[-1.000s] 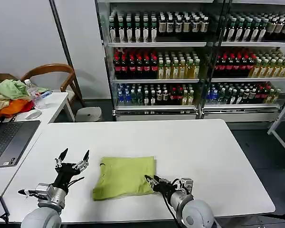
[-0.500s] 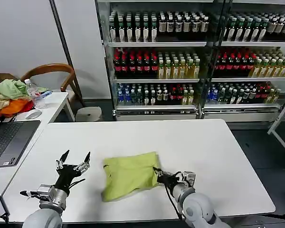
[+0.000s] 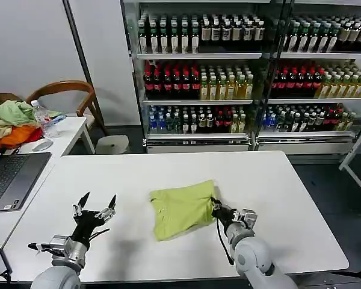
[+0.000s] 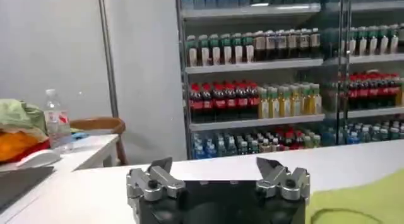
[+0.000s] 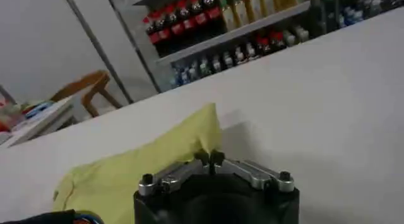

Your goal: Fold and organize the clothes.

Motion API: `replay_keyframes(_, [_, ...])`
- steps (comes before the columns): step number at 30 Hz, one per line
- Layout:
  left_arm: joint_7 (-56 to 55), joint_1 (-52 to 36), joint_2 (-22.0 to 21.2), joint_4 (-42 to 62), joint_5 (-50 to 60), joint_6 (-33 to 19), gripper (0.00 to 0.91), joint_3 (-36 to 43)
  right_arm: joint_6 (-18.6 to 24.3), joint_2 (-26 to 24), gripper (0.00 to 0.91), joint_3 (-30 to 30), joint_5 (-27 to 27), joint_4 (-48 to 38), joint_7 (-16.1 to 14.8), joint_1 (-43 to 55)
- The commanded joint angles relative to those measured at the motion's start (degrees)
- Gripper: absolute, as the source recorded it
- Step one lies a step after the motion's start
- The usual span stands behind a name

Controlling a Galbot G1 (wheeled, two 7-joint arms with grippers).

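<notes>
A folded lime yellow-green T-shirt [image 3: 182, 208] lies on the white table [image 3: 168, 174], a little right of the middle. My right gripper [image 3: 216, 209] is shut on the T-shirt's right edge; in the right wrist view the fingertips [image 5: 210, 158] pinch the cloth [image 5: 158, 159]. Near the table's front left my left gripper [image 3: 96, 203] stands open, apart from the shirt, with nothing between its fingers [image 4: 161, 168]. A corner of the shirt [image 4: 360, 200] shows in the left wrist view.
A laptop [image 3: 9, 177] lies on the side table at the left. Behind it sit a heap of pale green and orange cloth [image 3: 12, 123] and a water bottle [image 3: 43, 119]. A wooden chair [image 3: 66, 96] and drink coolers [image 3: 246, 72] stand behind the table.
My right gripper has dragged the T-shirt to the right and farther from the table's front edge. The left gripper has stayed almost in place, open.
</notes>
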Motion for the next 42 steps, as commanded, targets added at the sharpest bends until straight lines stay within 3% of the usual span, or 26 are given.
replay_keyframes(1, [0.0,0.0,-0.2,0.3,0.2,-0.2,0.907,0.3,-2.5,-1.0,0.000,0.3,-0.5,4.4,3.5,0.5])
replay_keyframes(9, [0.0,0.1,-0.2,0.4,0.3,-0.2,0.907,0.6,-2.9,-0.8,0.000,0.2,-0.7,4.3,5.3,0.1])
replay_keyframes(17, [0.0,0.0,-0.1,0.5,0.3,-0.2,0.907,0.6,-5.5,-0.1,0.000,-0.1,-0.6,6.4,12.6,-1.1])
replay_keyframes(28, [0.0,-0.1,-0.2,0.4,0.2,0.0,0.907,0.5,-5.5,-0.8,0.010,0.5,-0.7,6.4,11.0,-1.1])
replay_keyframes(29, [0.0,-0.1,-0.2,0.4,0.2,0.0,0.907,0.5,-5.7,-0.8,0.907,0.4,-0.9,6.4,11.0,-1.1])
replay_keyframes(35, [0.0,-0.2,-0.4,0.5,0.3,-0.1,0.907,0.5,-6.3,-1.1,0.907,0.7,-1.3,6.6,9.2,-1.5])
replay_keyframes(38, [0.0,-0.3,-0.3,0.5,0.2,-0.1,0.907,0.3,-6.6,-2.0,0.907,1.3,-3.1,7.5,6.8,-1.9])
replay_keyframes(42, [0.4,-0.2,-0.3,-0.2,-1.1,0.5,0.907,0.0,-6.2,-4.2,0.907,2.8,-12.0,8.7,-1.4,-3.3])
